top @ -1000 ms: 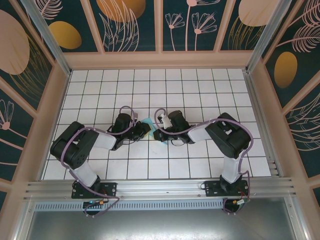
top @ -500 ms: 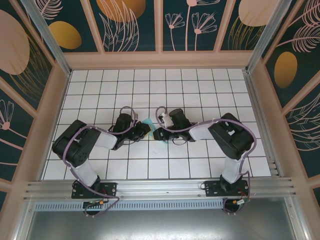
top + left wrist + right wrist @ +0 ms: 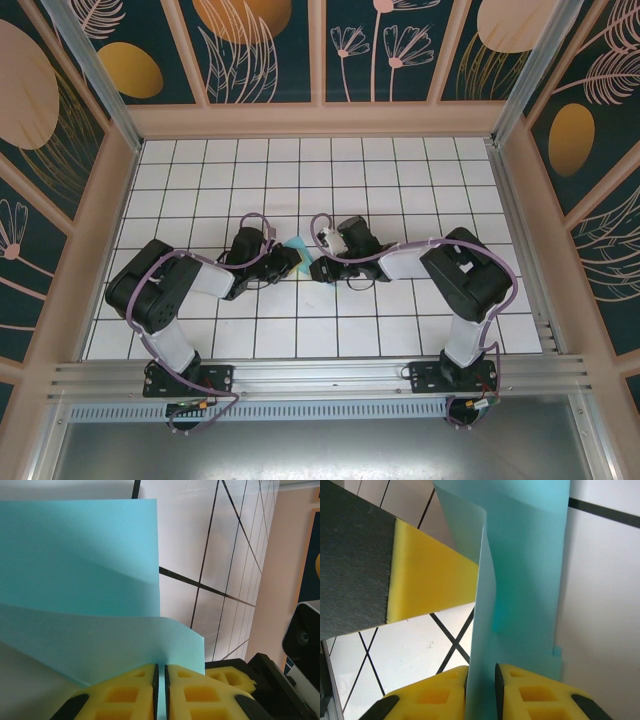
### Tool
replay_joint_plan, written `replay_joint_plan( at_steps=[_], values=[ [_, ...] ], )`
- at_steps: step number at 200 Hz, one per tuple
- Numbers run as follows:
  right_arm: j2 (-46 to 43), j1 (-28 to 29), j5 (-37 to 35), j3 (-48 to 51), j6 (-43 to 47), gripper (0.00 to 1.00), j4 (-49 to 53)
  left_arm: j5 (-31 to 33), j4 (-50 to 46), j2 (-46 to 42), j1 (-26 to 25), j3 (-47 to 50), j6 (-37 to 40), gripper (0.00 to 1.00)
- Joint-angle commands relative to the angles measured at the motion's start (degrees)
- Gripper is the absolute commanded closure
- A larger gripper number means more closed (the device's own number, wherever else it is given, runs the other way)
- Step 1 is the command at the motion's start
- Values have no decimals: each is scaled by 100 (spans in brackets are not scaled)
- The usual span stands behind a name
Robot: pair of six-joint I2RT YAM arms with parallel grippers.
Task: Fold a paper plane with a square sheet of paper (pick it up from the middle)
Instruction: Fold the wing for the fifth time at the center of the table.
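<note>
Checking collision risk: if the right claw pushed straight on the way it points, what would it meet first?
Likely the left claw, whose yellow finger lies just ahead of the right claw, beside the paper plane both pinch; depth is unclear.

White tiled tabletop (image 3: 400,160) within dark teal floral wall panels (image 3: 265,60), pale wooden frame (image 3: 320,120).
</note>
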State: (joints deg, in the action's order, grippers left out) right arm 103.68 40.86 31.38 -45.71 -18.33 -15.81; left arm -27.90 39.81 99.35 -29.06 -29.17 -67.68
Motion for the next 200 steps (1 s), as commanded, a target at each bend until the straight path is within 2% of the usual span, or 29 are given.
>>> replay_joint_plan(
  at_steps=[1, 68, 112, 139, 168, 188, 200],
  values=[
    [128, 18, 74, -92, -8, 83, 105, 8, -48, 22, -30, -50, 106, 84],
    [420, -8, 158, -28, -216, 85, 105, 19, -70, -82, -29, 21, 132, 84],
    [-129, -26, 148, -70, -198, 74, 250, 19, -116, -66, -23, -4, 156, 84],
    [-263, -17, 117, -133, -140, 71, 441, -2, -107, -56, -28, -7, 155, 84],
    [-223, -17, 84, -155, -144, 73, 535, -19, -96, -56, -30, -1, 164, 84],
    [-184, -8, 105, -161, -154, 79, 530, -26, -89, -64, -29, 7, 165, 84],
    [-140, 5, 110, -136, -175, 86, 519, -29, -88, -61, -30, 16, 165, 84]
  ],
)
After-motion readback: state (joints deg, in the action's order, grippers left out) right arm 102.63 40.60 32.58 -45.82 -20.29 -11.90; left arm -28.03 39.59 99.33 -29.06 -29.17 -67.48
